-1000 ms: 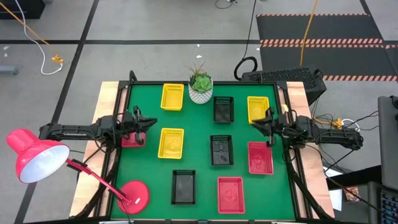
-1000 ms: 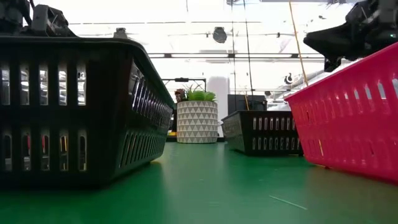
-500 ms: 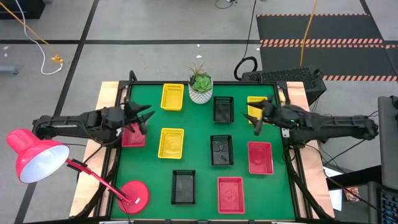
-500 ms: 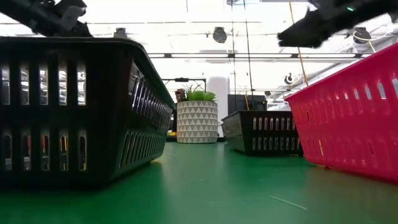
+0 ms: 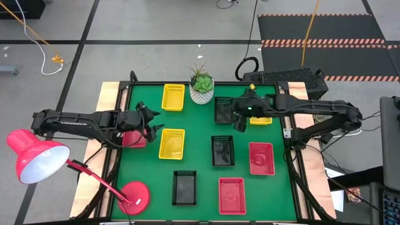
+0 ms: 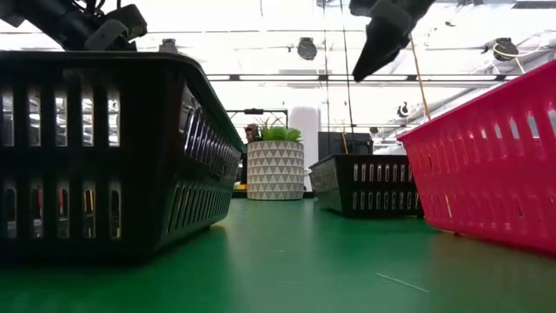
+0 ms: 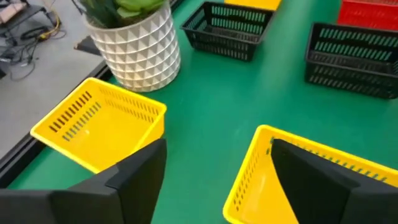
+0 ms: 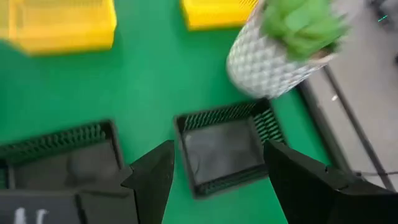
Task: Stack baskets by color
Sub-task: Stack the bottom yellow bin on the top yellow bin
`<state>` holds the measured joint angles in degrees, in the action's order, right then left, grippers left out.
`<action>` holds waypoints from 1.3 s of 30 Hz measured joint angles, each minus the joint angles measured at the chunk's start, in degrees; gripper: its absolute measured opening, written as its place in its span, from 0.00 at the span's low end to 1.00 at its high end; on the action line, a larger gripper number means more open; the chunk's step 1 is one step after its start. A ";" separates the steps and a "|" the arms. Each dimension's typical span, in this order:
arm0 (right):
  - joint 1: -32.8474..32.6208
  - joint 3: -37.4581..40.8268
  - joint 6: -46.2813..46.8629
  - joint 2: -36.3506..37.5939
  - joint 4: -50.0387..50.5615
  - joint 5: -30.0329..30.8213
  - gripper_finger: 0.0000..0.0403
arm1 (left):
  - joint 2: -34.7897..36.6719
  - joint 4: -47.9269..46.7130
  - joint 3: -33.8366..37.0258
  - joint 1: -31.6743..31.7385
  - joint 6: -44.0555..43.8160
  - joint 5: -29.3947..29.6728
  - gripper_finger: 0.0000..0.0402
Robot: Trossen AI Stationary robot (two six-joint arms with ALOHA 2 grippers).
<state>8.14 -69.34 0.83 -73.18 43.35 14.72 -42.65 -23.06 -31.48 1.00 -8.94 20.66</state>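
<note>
**Both arms swung inward over the mat, fingers spread and empty**

Since the earlier frames we find both arms moved toward the centre of the green mat (image 5: 200, 181). We note the left gripper (image 5: 152, 122) left of centre in the high view, beyond the red basket (image 5: 133, 138) at the mat's left edge and just beside the upper left corner of the middle yellow basket (image 5: 172, 143). Its fingers (image 7: 134, 171) are spread apart and hold nothing; between them we see mat, with the far yellow basket (image 7: 99, 127) to one side.

We note the right gripper (image 5: 240, 120) right of centre, over the right edge of the upper black basket (image 5: 224, 110), partly covering the yellow basket (image 5: 259, 119) at upper right. Its fingers (image 8: 152, 174) are likewise parted and empty, with the black basket directly ahead.

All nine baskets lie singly, none stacked: black at centre (image 5: 222, 150) and lower centre (image 5: 184, 187), red at right (image 5: 261, 158) and lower right (image 5: 231, 195). They are shallow rectangular plastic trays with slotted sides. A white faceted pot (image 5: 201, 94) holds a green plant. We read no writing or labels.
</note>
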 joint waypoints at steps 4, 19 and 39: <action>1.33 -2.16 -1.93 -5.48 3.46 0.00 0.61 | 0.36 2.26 -0.02 -0.40 0.25 0.35 0.81; 3.29 -2.29 -4.80 -10.48 -4.94 -2.92 0.77 | 0.08 5.84 -0.74 1.14 0.80 0.86 0.88; 6.52 -2.27 -9.05 -13.87 -2.67 -2.80 0.77 | -14.19 -0.62 -13.16 6.22 -0.36 0.40 0.88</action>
<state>14.66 -71.61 -8.22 -87.04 40.68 11.92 -56.84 -23.68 -44.64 7.22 -9.30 21.06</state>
